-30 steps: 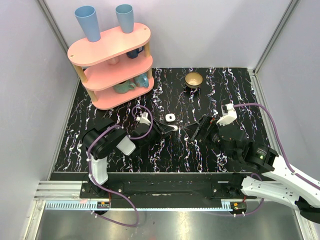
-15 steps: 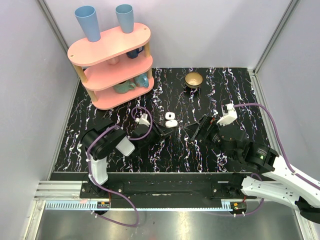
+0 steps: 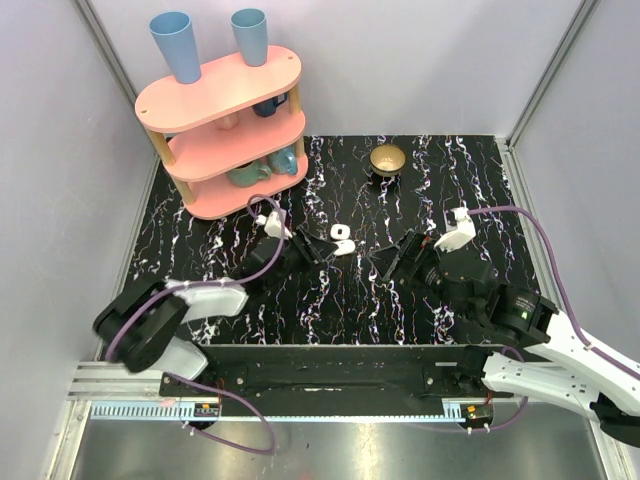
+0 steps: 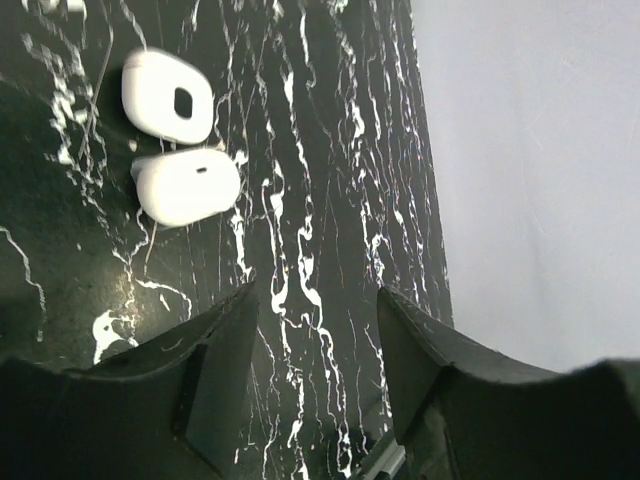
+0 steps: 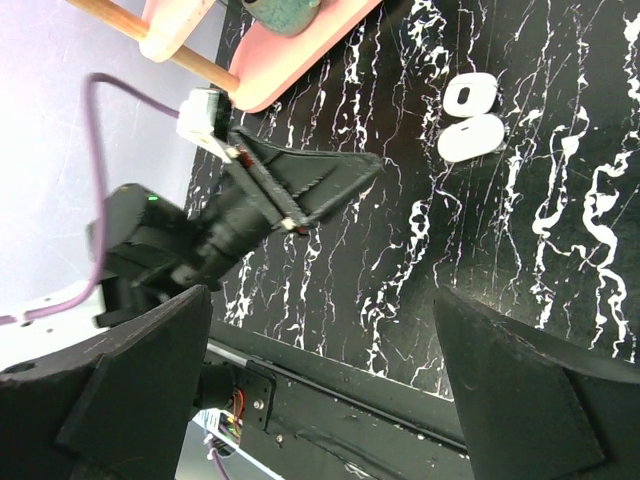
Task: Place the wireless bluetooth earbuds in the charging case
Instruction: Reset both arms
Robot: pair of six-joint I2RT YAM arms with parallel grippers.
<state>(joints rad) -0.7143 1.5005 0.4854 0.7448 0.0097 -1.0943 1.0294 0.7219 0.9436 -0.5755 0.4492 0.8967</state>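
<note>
I've got the charging case [image 3: 345,248] hemmed in on two sides: my left tool [image 3: 312,247] sits just beside it at 9 o'clock, jaws apart, and my right tool [image 3: 388,263] stands near it at 4 o'clock, spread wide. Bare table [image 3: 330,190] gives me room from the case toward 12 o'clock and toward 6 o'clock. The pink shelf [image 3: 215,92] blocks 10 o'clock, well apart, with the left arm's purple cable [image 5: 93,150] looping in front of it. The gold bowl [image 3: 388,158] stands at 1 o'clock, well apart.
</note>
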